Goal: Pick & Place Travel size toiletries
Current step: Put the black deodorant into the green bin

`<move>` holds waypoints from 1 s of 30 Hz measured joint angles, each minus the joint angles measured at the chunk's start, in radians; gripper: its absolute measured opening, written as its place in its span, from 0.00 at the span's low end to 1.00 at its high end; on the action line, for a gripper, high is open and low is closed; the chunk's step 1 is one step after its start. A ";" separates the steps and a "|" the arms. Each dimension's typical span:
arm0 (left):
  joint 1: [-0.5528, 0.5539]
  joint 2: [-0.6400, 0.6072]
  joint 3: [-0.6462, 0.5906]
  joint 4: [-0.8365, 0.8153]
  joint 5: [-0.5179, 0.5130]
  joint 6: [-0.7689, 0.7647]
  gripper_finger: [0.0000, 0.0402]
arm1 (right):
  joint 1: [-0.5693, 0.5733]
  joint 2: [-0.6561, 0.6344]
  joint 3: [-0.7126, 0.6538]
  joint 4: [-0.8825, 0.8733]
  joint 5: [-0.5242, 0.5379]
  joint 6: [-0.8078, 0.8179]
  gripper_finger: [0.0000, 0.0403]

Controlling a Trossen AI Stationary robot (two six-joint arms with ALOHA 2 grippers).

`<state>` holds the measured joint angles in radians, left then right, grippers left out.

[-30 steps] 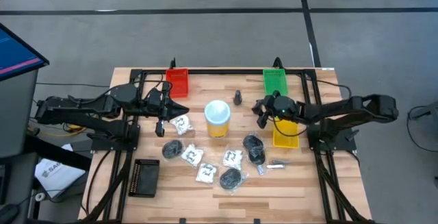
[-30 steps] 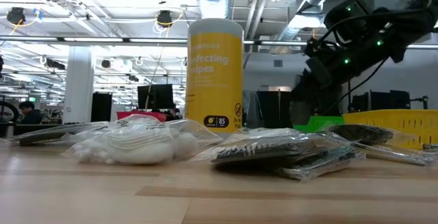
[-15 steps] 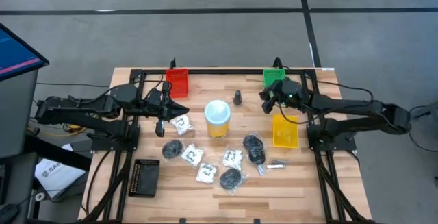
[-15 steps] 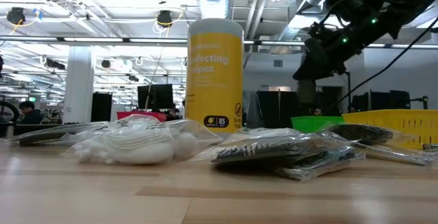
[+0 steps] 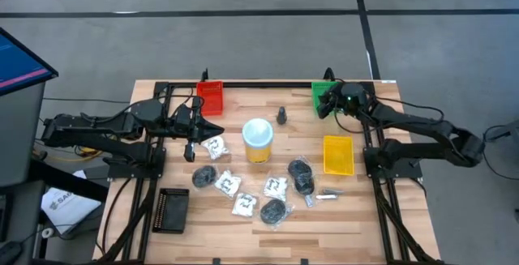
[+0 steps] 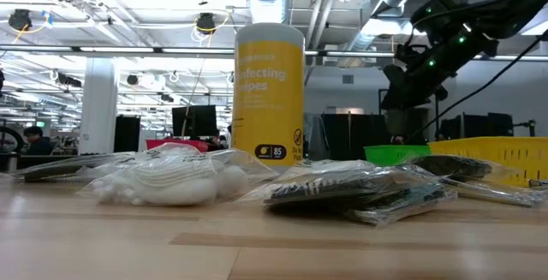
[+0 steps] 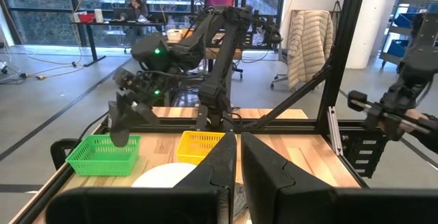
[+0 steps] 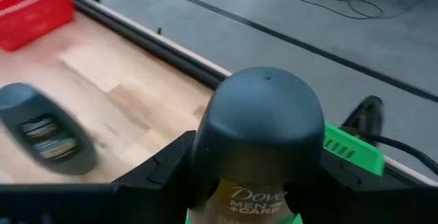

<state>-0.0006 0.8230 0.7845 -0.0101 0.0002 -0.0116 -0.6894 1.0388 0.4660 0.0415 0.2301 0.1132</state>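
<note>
Over the green tray (image 5: 323, 96), at 1 o'clock on the table, my right gripper (image 5: 331, 103) clamps a Dove bottle (image 8: 263, 145). Rigid, smooth plastic, likely slippery; the body's flat sides look the best place to hold. My left gripper (image 5: 189, 153) waits shut at 9 o'clock.

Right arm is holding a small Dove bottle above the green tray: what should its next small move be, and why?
Probably lower and open. The right gripper grips the Dove bottle over the green tray, so the carry looks done; the left gripper waits shut beside the yellow tub.
</note>
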 joint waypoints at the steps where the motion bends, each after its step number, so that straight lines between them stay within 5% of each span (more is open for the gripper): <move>1: 0.000 0.000 0.000 0.000 0.000 0.000 0.04 | -0.015 0.007 0.000 0.002 0.000 0.000 0.46; 30: 0.000 0.000 0.000 -0.001 0.000 0.000 0.04 | -0.200 0.363 0.001 0.333 -0.057 0.019 0.46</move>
<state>-0.0006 0.8230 0.7845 -0.0108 0.0002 -0.0120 -0.8890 1.4018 0.4667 0.3741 0.1730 0.1318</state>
